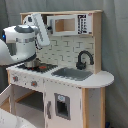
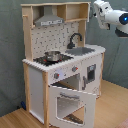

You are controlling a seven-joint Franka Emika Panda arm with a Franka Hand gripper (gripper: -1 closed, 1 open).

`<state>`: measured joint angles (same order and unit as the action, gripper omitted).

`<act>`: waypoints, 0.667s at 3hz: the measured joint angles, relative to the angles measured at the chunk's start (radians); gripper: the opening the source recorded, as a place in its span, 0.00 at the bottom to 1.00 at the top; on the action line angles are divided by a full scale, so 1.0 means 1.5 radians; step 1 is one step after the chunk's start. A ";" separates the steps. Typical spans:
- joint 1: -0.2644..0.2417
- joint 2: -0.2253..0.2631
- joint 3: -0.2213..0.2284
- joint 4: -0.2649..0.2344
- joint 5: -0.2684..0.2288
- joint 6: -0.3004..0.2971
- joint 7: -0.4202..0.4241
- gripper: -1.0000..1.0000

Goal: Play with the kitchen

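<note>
The toy kitchen (image 1: pixel 90 102) (image 2: pixel 37 85) of white panels and light wood stands upright in both exterior views. Its black faucet (image 1: pixel 84 59) (image 2: pixel 75 39) curves over the grey sink (image 1: pixel 72 74) (image 2: pixel 81 50). A steel pot (image 2: pixel 52 56) sits on the hob under the range hood (image 2: pixel 49 20). The oven door (image 2: pixel 70 102) hangs open, tilted outward. My white arm (image 1: pixel 22 42) hides part of the hob in the first exterior view. The gripper (image 2: pixel 99 10) hovers high beside the kitchen's upper right corner in the second exterior view, touching nothing.
A grey curtain (image 2: pixel 12 55) hangs behind the kitchen. The floor (image 2: pixel 112 112) is light wood. A small white door with a dark panel (image 1: pixel 61 106) sits below the sink. An upper shelf with a framed opening (image 1: pixel 65 25) tops the kitchen.
</note>
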<state>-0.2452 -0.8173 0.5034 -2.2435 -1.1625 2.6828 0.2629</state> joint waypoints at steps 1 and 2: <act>-0.003 0.033 0.036 0.042 0.000 -0.029 0.001 0.00; -0.008 0.074 0.058 0.084 0.000 -0.054 0.001 0.00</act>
<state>-0.2570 -0.7070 0.5900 -2.1174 -1.1626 2.6011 0.2639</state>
